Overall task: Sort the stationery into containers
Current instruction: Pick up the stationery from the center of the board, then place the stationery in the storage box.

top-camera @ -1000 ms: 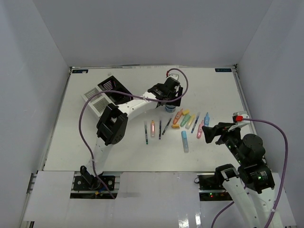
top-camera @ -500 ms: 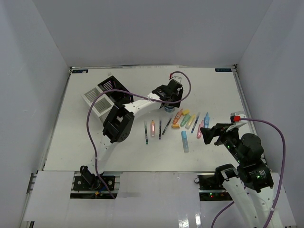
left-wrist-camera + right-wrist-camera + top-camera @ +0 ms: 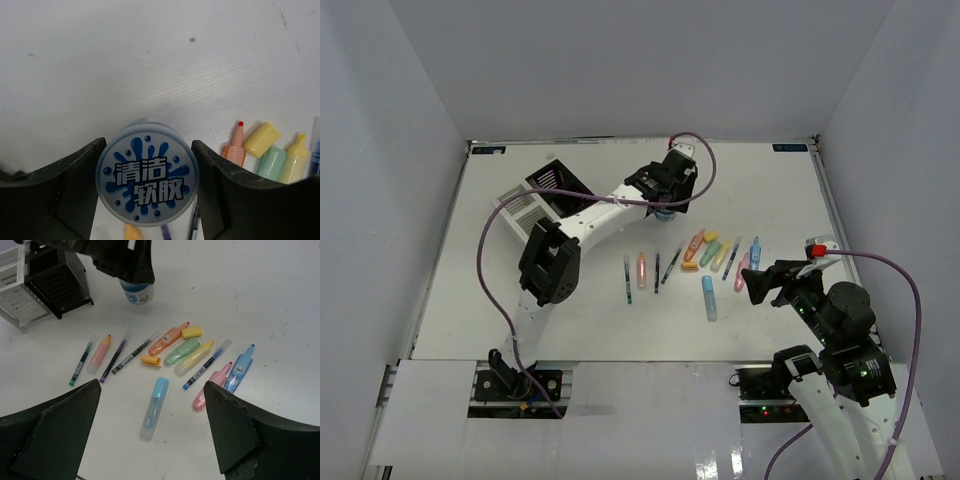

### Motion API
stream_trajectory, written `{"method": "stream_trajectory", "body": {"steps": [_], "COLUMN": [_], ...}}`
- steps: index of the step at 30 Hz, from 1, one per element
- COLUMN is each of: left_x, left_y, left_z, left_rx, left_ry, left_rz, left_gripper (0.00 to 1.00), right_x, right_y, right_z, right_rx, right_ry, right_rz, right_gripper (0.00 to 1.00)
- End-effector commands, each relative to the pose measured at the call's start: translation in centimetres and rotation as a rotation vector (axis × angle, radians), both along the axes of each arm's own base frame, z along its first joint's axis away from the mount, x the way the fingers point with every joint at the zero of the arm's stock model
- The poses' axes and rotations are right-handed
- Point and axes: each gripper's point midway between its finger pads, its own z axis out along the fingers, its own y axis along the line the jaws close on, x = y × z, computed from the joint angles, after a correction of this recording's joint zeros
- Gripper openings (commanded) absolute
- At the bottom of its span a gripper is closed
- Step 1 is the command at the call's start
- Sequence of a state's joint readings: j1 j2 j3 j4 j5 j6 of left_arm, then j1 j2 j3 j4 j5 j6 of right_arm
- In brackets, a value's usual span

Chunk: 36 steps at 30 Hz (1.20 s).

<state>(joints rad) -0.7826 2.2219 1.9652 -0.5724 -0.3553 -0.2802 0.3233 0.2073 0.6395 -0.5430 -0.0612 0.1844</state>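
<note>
One tub [image 3: 147,187] sits pinched inside the left gripper [image 3: 148,147].

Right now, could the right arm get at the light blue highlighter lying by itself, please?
Probably yes: the right tool is open, close to the light blue highlighter, with nothing lying between them.

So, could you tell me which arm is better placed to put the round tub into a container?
Left. The left gripper has its fingers against both sides of the round tub, and the containers stand nearer that arm. The right gripper hangs open by the highlighters, away from both.
</note>
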Motion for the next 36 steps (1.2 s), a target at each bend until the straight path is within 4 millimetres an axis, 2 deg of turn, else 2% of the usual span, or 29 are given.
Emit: {"method": "stream_trajectory", "body": {"steps": [1,2,3,4,6,7,9,10,11,12,14,19,20,24,31,36], "left_x": [2.6,3.0,2.9,3.9,4.1,4.8,5.0,5.5,5.7,6.2,6.8,8.2,8.5,9.3,8.9,8.5], "left_y": [7.4,9.2,11.0,14.2,17.6,20.3,22.8,25.2,26.3,28.3,29.8,32.0,32.0,31.8,31.8,32.1], "left_z": [16.5,17.1,18.7,18.5,19.6,19.7,19.4,19.5,19.0,18.7,17.6,15.1,14.1,12.5,9.7,8.5], "left_rx": [-0.122,-0.123,-0.139,-0.138,-0.14,-0.134,-0.126,-0.125,-0.124,-0.125,-0.133,-0.122,-0.117,-0.109,-0.09,-0.075], "left_ry": [-0.269,-0.277,-0.292,-0.282,-0.292,-0.296,-0.288,-0.29,-0.28,-0.276,-0.255,-0.225,-0.207,-0.177,-0.117,-0.09], "left_rz": [0.162,0.192,0.216,0.27,0.324,0.377,0.411,0.454,0.469,0.509,0.534,0.569,0.569,0.554,0.557,0.566], "left_gripper": [0.35,0.35,0.35,0.35,0.35,0.35,0.34,0.34,0.35,0.35,0.35,0.35,0.35,0.34,0.35,0.36], "right_x": [0.0,0.0,-0.1,-0.1,-0.1,-0.1,-0.2,-0.2,-0.3,-0.3,-0.4,-0.7,-0.7,-0.8,-0.7,-0.7], "right_y": [0.4,0.4,0.4,0.5,0.5,0.5,0.5,0.5,0.5,0.5,0.5,0.5,0.5,0.7,0.7,0.7], "right_z": [1.2,1.2,1.3,1.3,1.3,1.3,1.3,1.2,1.4,1.4,1.5,1.6,1.5,1.5,1.3,1.4], "right_rx": [0.029,0.028,0.028,0.029,0.028,0.027,0.028,0.027,0.031,0.029,0.032,0.032,0.032,0.033,0.031,0.032], "right_ry": [-0.047,-0.048,-0.049,-0.049,-0.051,-0.052,-0.055,-0.052,-0.059,-0.059,-0.061,-0.063,-0.062,-0.059,-0.052,-0.053], "right_rz": [0.02,0.021,0.021,0.022,0.027,0.027,0.027,0.027,0.027,0.029,0.032,0.039,0.039,0.047,0.047,0.047], "right_gripper": [0.9,0.9,0.9,0.9,0.9,0.9,0.9,0.9,0.9,0.9,0.9,0.9,0.9,0.9,0.9,0.9]}}
